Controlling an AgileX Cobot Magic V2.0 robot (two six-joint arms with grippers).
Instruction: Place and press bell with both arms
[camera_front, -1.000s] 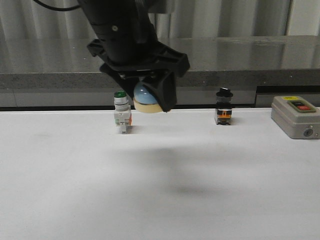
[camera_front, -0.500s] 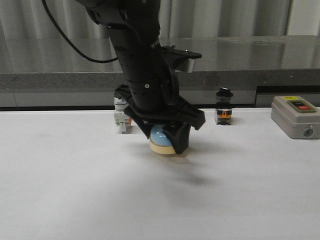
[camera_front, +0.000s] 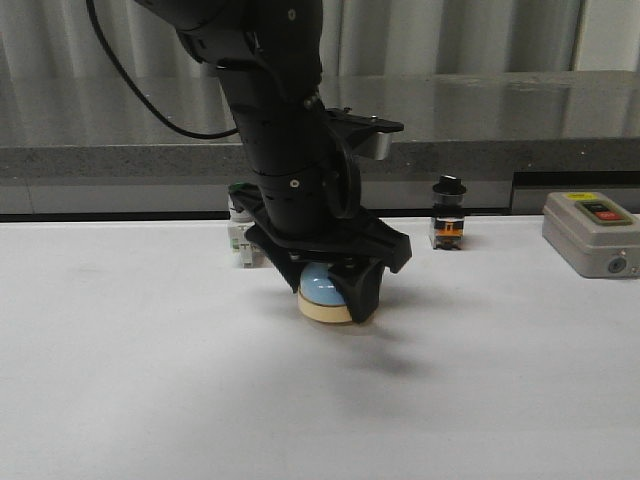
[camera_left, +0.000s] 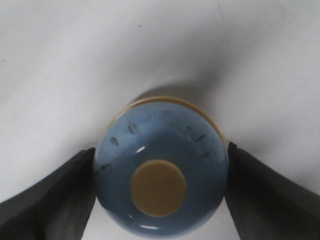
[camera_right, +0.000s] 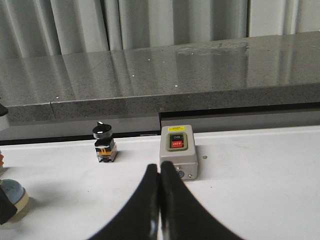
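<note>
The light-blue call bell, cream base down and cream button up, sits at the centre of the front view, low against the white table, my left claw clamped on its dome. In the left wrist view both black fingers press the dome's flanks, left and right of the frame, with the bell's shadow tucked tight under its rim.

Earlier I carried the bell high, up by the grey ledge at the top of the frame; later it was most of the way down; now it has dropped lower and looks to rest on the table or just above it, though the front view does not settle whether the base touches. I judge the placing all but done: what remains is to let go, lift clear, and press the button.

My right claw fills the lower middle of its own wrist view, fingers together with nothing between them, out of sight in the front view.

Behind the bell, upper left, my arm half hides the green-capped pushbutton switch. The black-capped switch stands at centre right, and the grey on/off switch box at the right edge.
</note>
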